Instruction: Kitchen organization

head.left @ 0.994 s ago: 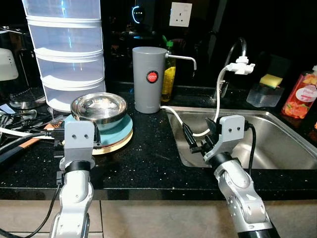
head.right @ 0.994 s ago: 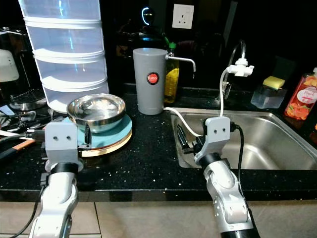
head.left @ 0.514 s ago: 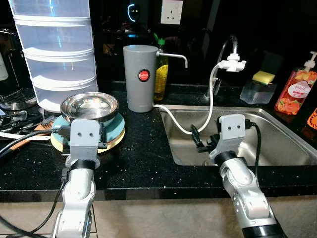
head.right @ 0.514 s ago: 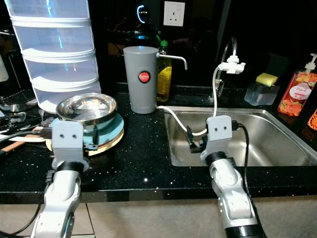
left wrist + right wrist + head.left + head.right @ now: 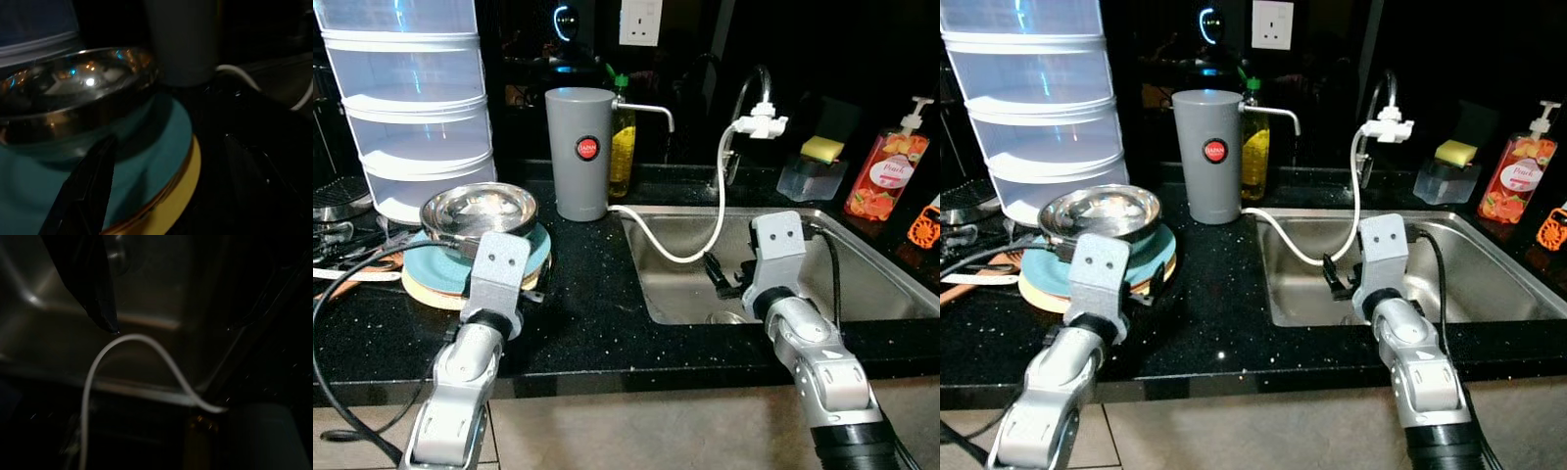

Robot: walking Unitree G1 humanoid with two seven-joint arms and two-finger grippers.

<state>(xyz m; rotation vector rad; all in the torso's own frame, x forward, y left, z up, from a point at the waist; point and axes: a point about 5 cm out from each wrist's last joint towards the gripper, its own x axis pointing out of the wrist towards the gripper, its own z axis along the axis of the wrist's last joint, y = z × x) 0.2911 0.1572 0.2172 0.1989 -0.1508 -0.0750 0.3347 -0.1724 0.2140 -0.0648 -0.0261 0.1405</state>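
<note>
Left gripper (image 5: pixel 166 191) stands wide open, empty, at the near edge of the stacked plates (image 5: pixel 514 257). A steel bowl (image 5: pixel 478 210) sits on the teal top plate, on the black counter (image 5: pixel 587 313). Right gripper (image 5: pixel 722 277) hangs over the sink (image 5: pixel 871 284) beside the white hose (image 5: pixel 690 257); its spread cannot be judged.

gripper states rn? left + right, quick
Left gripper: open, holding nothing, fingers spread at the edge of the teal plate under the steel bowl.
Right gripper: cannot tell; it hangs over the sink.
</note>
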